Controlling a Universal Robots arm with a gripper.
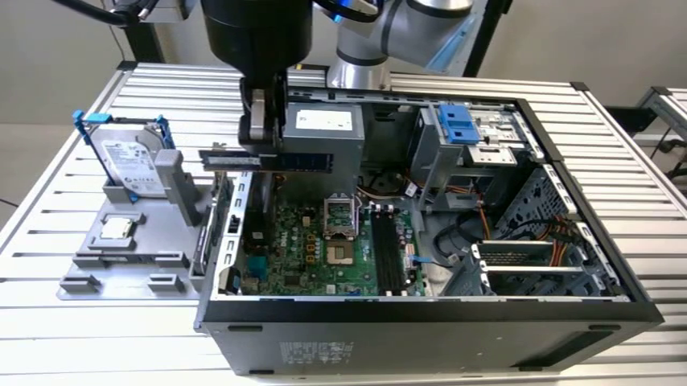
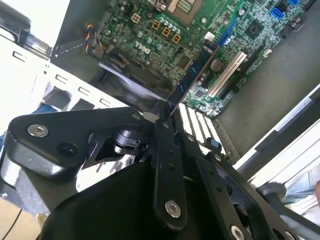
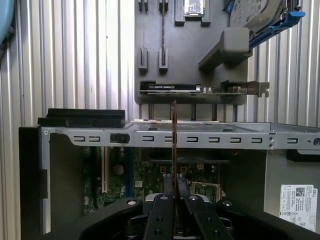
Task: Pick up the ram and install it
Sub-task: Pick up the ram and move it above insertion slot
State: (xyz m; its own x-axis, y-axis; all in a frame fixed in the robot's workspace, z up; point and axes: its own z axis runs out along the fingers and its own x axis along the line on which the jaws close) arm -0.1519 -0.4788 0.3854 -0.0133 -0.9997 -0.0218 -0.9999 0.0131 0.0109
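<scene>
Clearly the gripper [image 1: 263, 149] is clamped on the middle of the ram [image 1: 306, 163], holding it above the open computer case [image 1: 429, 312]. The ram's long axis runs across the exterior view, while the black memory slots [image 1: 387, 251] (lower, toward that view's right) lie crosswise to it.

The exterior view looks steeply down from a raised spot at the open computer case [image 1: 429, 312], with the arm [image 1: 257, 32] at about eleven o'clock, while both wrist views peer close past the gripper [image 3: 176, 189] onto the motherboard [image 1: 311, 249], which all three views share.
</scene>
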